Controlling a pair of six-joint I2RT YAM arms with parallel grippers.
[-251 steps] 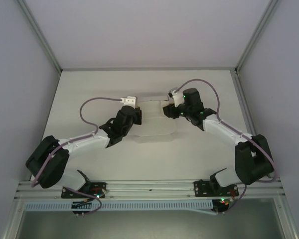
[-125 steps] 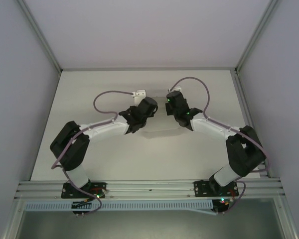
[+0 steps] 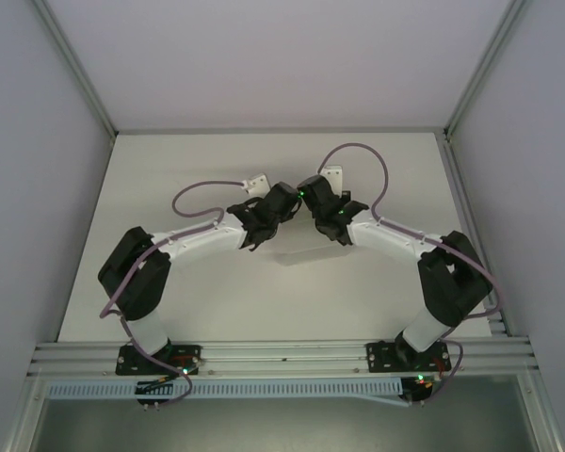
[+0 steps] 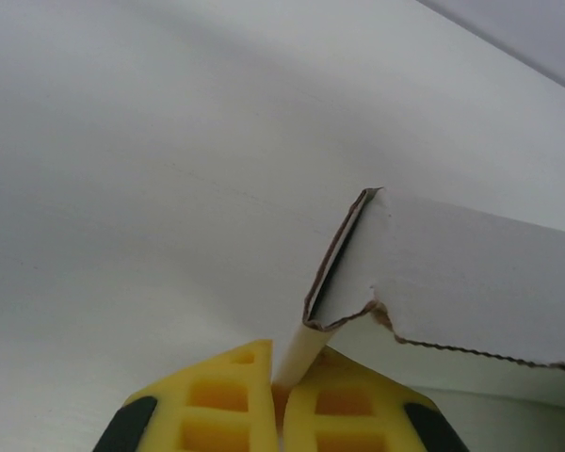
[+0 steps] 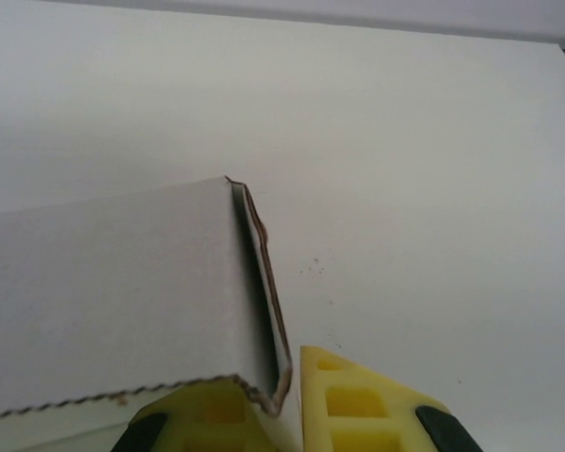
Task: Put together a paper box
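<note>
From above, your two arms are reaching in toward the middle of the table (image 3: 169,169). The left gripper (image 3: 284,204) and the right gripper (image 3: 311,201) are sitting close together, almost head to head. The paper box (image 3: 306,248) is lying under and just in front of them. It is white on the white surface, so you are seeing little more than a faint outline of it there. From this height you cannot tell how the jaws are standing.

On the left wrist camera, your left gripper (image 4: 282,377) is pinching the paper box (image 4: 471,282). The two yellow fingers (image 4: 221,400) are pressing together on a thin folded flap that is rising from between them. The rest of the box is stretching away to the right, its torn brown edge showing along the bottom. The panel is tilting up off the table (image 4: 122,141) rather than lying flat.

On the right wrist camera, your right gripper (image 5: 287,405) is closing tight on the paper box (image 5: 113,282) as well. A thin end wall of cardboard is running down between the yellow fingers (image 5: 358,410). The broad white panel is spreading out to the left of them, with a perforated edge along its near side. The table (image 5: 433,141) is showing behind and to the right of the box.
</note>
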